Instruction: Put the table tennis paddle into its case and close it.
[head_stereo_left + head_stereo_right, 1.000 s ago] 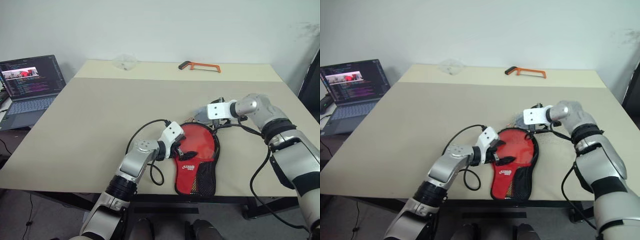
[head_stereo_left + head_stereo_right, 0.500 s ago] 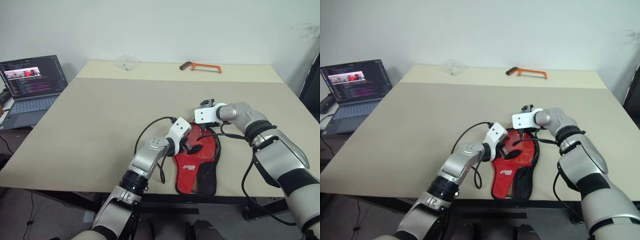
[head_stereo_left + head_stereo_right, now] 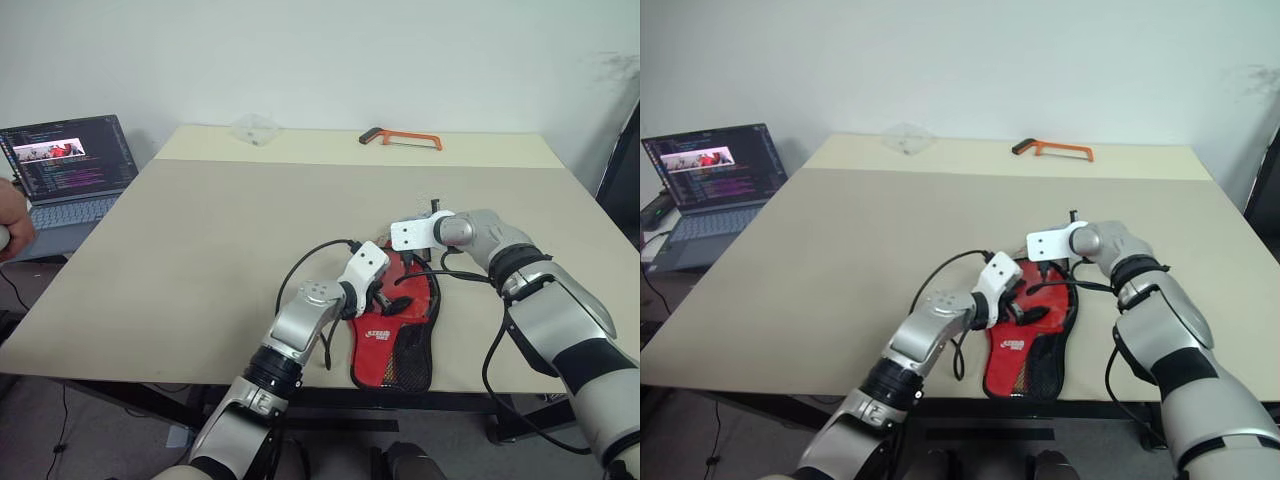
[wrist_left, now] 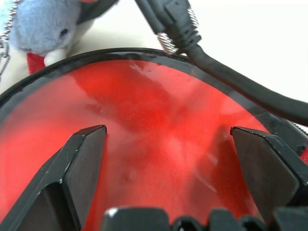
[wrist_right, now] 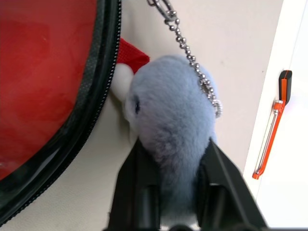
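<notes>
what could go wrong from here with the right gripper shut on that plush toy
The right gripper pinches the plush toy, which hangs on a bead chain. Pulling may stretch the chain or drag the case rather than run the zip. The left gripper rests open on the red face, pressing the case down.

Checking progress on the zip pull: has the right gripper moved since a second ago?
Yes. The right gripper has shifted a little, and now pinches the plush toy at the case's top edge.

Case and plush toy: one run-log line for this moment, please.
right gripper: shut on plush toy | left gripper: open on case | case: flat on table
</notes>
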Robot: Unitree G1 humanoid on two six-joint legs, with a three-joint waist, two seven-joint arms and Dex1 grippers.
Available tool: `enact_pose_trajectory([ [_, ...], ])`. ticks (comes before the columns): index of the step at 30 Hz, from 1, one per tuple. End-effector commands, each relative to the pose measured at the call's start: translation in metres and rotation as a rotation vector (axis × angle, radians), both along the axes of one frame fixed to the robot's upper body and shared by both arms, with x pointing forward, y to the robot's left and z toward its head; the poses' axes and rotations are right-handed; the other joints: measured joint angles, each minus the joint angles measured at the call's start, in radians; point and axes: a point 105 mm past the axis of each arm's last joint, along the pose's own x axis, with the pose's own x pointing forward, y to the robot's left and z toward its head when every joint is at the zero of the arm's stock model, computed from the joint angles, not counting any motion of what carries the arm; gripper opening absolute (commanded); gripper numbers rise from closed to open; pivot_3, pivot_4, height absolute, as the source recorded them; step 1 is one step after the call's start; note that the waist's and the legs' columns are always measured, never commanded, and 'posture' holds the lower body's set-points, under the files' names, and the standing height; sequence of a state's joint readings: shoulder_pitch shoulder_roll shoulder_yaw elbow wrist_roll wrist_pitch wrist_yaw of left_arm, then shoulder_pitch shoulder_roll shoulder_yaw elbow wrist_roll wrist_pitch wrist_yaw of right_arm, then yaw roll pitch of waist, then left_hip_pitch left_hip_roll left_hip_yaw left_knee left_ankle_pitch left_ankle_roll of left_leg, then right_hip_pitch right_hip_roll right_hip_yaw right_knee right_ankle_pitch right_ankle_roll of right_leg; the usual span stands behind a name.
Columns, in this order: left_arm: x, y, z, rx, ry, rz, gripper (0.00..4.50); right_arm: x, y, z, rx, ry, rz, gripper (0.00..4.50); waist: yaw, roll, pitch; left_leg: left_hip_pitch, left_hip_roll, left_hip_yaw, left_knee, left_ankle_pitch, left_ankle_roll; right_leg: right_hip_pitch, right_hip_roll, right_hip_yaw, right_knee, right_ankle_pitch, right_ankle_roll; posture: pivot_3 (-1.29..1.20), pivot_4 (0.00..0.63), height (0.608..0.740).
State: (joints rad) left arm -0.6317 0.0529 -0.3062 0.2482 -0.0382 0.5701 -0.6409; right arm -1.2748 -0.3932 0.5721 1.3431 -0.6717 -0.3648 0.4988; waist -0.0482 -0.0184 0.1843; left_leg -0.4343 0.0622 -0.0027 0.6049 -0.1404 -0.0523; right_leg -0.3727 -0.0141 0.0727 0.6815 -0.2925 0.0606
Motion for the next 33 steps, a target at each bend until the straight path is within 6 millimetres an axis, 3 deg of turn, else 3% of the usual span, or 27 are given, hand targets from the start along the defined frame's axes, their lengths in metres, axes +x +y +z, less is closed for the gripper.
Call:
enact_pose_trajectory([
  [1,-0.009,-0.001,-0.026,0.041,0.101,-0.008,4.5,0.005,-0.012,0.019,0.023,-0.053,-0.03,0.26,0.0,0.0,0.0,0.0,0.0,0.0,0.0,0.0,0.0,0.0,0.0,0.0,0.0,0.0,0.0,0.0,0.15,0.74],
  [8,-0.011,-0.004,-0.029,0.048,0.109,-0.018,4.5,0.009,-0.057,0.042,-0.024,-0.132,-0.144,0.26,0.007,0.0,0.0,0.0,-0.002,0.0,0.0,0.0,0.0,0.0,-0.002,0.0,0.0,0.0,0.0,0.0,0.15,0.74],
  [17,-0.016,-0.011,-0.031,0.053,0.114,-0.05,4.5,-0.007,-0.122,0.036,-0.182,-0.077,-0.216,0.26,0.016,0.0,0.0,0.0,-0.004,0.001,-0.001,0.0,0.0,0.0,-0.004,0.0,-0.001,-0.001,0.0,0.0,0.15,0.74],
  [22,-0.014,-0.009,-0.033,0.065,0.119,-0.048,4.5,-0.044,-0.138,0.017,-0.222,0.198,-0.081,0.26,0.019,0.0,0.0,0.0,-0.008,0.001,-0.001,0.0,0.0,0.001,-0.008,0.0,-0.002,-0.002,0.002,0.0,0.15,0.74],
  [25,-0.013,-0.008,-0.035,0.074,0.123,-0.049,4.5,-0.082,-0.141,0.003,-0.235,0.408,0.044,0.26,0.021,0.0,0.0,0.0,-0.01,0.0,-0.002,0.0,0.0,0.002,-0.009,0.0,-0.003,-0.004,0.006,0.0,0.15,0.74],
  [29,-0.013,-0.011,-0.036,0.08,0.126,-0.066,4.5,-0.13,-0.134,-0.005,-0.237,0.561,0.15,0.24,0.024,0.002,-0.001,0.001,-0.013,-0.004,-0.002,0.0,0.0,0.006,-0.012,-0.002,-0.004,-0.007,0.01,0.0,0.15,0.74],
  [33,-0.012,-0.015,-0.037,0.086,0.129,-0.083,4.5,-0.18,-0.112,-0.014,-0.188,0.699,0.214,0.24,0.031,0.005,-0.004,0.002,-0.015,-0.006,-0.002,-0.001,-0.001,0.009,-0.014,-0.004,-0.005,-0.009,0.011,0.0,0.15,0.74],
])
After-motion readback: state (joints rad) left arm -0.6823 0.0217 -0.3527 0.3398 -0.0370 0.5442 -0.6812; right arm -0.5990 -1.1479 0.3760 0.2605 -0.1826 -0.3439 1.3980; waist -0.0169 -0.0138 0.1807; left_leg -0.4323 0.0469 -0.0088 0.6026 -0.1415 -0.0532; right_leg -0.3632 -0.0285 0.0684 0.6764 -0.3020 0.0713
